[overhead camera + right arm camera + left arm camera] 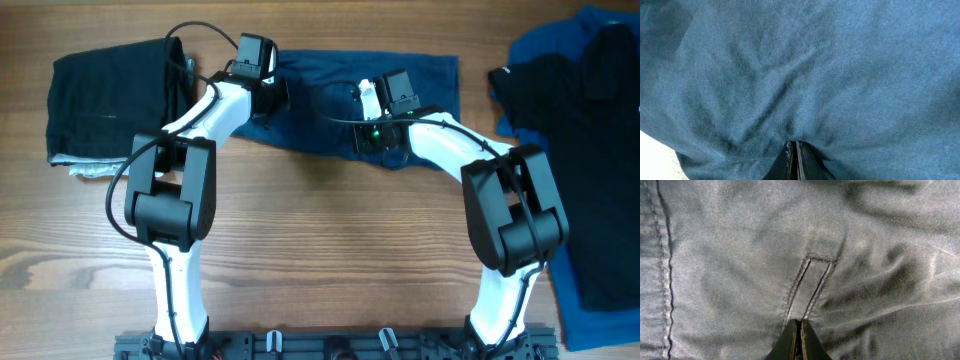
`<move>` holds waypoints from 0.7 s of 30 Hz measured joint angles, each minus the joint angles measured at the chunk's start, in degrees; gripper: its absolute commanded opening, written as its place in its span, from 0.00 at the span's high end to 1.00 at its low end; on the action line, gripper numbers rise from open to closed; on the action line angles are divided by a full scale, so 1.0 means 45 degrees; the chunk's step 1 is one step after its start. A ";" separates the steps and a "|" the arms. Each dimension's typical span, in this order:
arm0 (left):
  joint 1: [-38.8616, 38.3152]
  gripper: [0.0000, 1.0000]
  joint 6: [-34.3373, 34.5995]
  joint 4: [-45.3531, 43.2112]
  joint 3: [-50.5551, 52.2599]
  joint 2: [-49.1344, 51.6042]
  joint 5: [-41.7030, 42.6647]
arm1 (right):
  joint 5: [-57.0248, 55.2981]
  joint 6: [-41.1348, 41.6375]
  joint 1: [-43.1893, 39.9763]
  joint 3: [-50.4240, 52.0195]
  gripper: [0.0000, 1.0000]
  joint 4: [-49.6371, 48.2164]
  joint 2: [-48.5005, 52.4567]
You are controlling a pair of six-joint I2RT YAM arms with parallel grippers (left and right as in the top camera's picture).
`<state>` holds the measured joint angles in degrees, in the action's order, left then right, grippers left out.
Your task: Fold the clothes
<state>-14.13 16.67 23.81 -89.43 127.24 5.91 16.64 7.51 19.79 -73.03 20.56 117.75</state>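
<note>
The navy-blue shorts lie spread across the far middle of the table. My left gripper is down on their left part. In the left wrist view its jaws are pressed together at the foot of a stitched belt loop, with the cloth creased around the tips. My right gripper is down on the shorts' right part. In the right wrist view its jaws are shut, and wrinkles in the blue fabric run into the tips.
A folded black garment lies at the far left over a pale grey-white piece. At the right edge a black garment rests on a brighter blue one. Bare wood lies between the arms.
</note>
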 measured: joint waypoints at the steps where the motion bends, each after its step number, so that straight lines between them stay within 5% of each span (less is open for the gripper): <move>1: 0.0000 0.96 0.0000 0.0000 0.0000 0.0000 0.0000 | -0.0010 0.0000 0.0000 -0.0092 0.96 0.0384 -0.0058; 9: 0.0000 0.96 0.0000 0.0000 0.0000 0.0000 0.0000 | -0.0024 -0.0636 0.0413 -0.0476 0.96 0.2943 -0.3249; 21: 0.0000 0.92 0.0039 0.0039 0.0000 -0.0015 0.0000 | 0.0160 -0.1171 0.0525 0.0126 0.96 0.1749 -0.0350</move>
<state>-14.13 16.84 23.99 -89.43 127.17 5.91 17.37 2.24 22.15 -72.47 28.42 116.18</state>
